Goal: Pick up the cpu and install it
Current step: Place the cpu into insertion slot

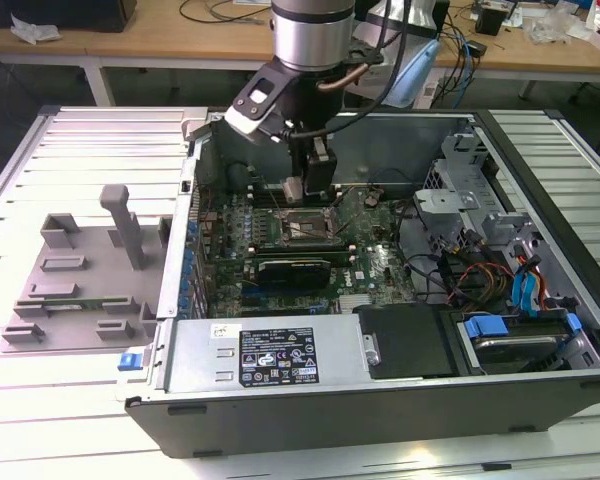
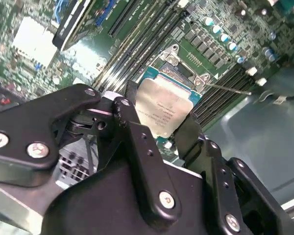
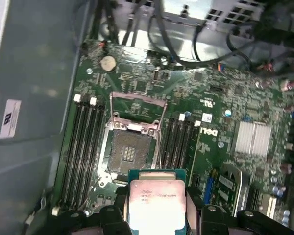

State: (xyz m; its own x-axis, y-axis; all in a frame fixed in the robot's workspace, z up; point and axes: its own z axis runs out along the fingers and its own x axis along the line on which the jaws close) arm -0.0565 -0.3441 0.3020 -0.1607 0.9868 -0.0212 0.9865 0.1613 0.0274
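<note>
Between the closed jaws, the cpu (image 2: 164, 108) (image 3: 157, 208) is gripped by two opposite edges, its silvery metal top turned toward the cameras in both wrist views. It is held over the green motherboard (image 3: 225, 107), near the open socket (image 3: 130, 152) and not seated in it. The socket's metal bracket (image 3: 137, 100) is seen folded back, and the bare contact field lies exposed. Black memory slots (image 3: 85, 147) are ranged on either side of the socket, and a ribbed silver heatsink (image 3: 253, 138) is mounted farther along the board. In the exterior view, the arm (image 1: 310, 40) is seen extended down into the open computer case (image 1: 380, 410), which is laid on its side on a pale slatted desk (image 1: 70, 400). A grey moulded holder (image 1: 80, 270) is set on that desk, at the exterior view's left of the case. Beyond it, a second desk (image 1: 160, 40) strewn with cables is seen at the back.
</note>
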